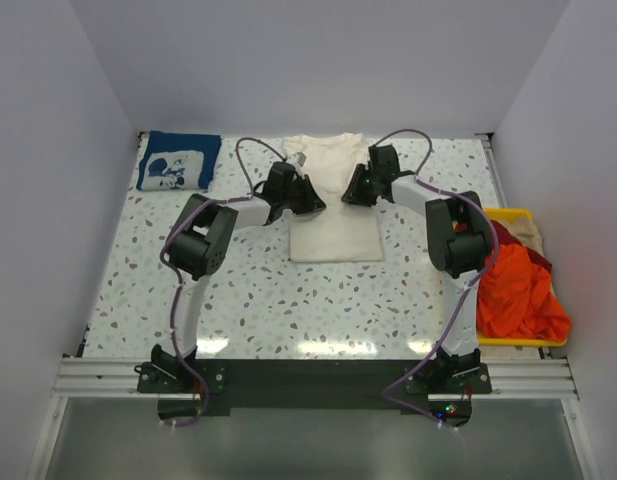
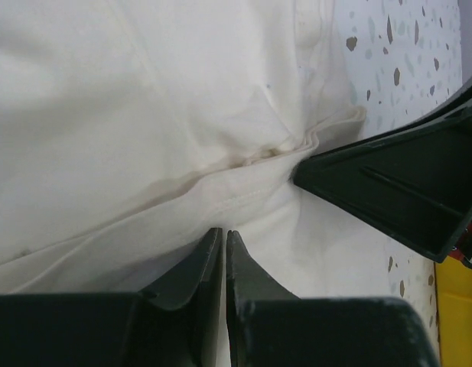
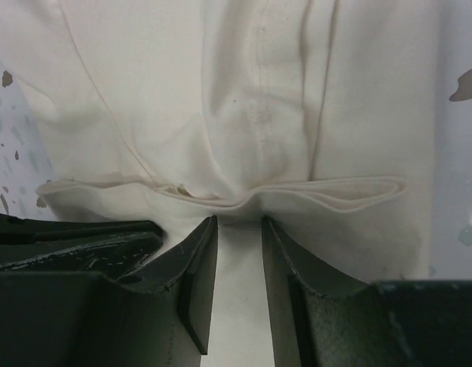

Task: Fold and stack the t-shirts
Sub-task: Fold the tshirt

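The cream t-shirt [image 1: 333,215] lies flat at the table's middle back, its lower part folded narrow. My left gripper [image 1: 310,200] rests on its left side and my right gripper [image 1: 350,192] on its right, close together. In the left wrist view the left gripper [image 2: 222,233] is almost shut over the cream cloth [image 2: 144,115]. In the right wrist view the right gripper [image 3: 239,222] has its jaws a little apart, at the layered fold edge [image 3: 335,200]. The folded navy t-shirt [image 1: 178,160] lies at the back left. The orange-red t-shirt [image 1: 518,285] and the beige t-shirt [image 1: 523,232] lie in the bin.
The yellow plastic bin [image 1: 508,213] stands at the table's right edge; its corner shows in the left wrist view [image 2: 457,321]. White walls close in the back and sides. Speckled tabletop [image 1: 268,290] lies in front of the cream shirt.
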You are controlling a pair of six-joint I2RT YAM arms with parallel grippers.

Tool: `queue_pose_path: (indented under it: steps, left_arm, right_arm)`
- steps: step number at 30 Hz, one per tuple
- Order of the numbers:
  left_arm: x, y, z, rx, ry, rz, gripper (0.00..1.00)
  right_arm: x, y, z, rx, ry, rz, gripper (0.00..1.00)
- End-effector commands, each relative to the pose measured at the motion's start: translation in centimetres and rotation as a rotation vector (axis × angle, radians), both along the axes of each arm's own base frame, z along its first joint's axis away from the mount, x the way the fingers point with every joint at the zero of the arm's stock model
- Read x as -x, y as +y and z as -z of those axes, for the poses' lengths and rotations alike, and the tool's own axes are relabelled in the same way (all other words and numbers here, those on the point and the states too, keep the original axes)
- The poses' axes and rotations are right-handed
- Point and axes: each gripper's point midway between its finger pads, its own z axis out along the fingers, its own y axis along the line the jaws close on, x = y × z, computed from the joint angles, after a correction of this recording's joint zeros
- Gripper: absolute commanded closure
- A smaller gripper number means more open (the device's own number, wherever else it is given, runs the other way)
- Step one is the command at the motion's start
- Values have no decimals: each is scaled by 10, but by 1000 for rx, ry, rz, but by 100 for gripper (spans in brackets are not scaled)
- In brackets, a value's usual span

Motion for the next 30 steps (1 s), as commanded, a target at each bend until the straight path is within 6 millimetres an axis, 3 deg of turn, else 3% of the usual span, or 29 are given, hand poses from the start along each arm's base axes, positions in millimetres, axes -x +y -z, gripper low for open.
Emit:
queue_pose_path:
  steps: [1,12,15,19,21,30]
  left_arm:
    - [-19,35,3,-85,-18,-90,88]
    - [-21,67,5,-112,-22,-166,87]
    - [-24,74,-8,-130,-71,-191,86]
    - [-33,88,-35,-176,-150,-245,78]
    - [-40,90,-30,-223,-128,-247,78]
    - [-26,94,13,-266,-41,-224,81]
  right_arm:
    - [-8,-27,7,86,6,54,66]
    - [-12,-53,6,85,20,126,66]
    - [-16,-56,3,101,10,129,66]
    - [-15,-56,7,133,19,113,66]
    - [-14,-58,10,141,28,116,66]
    - [-14,-65,0,231,-10,122,66]
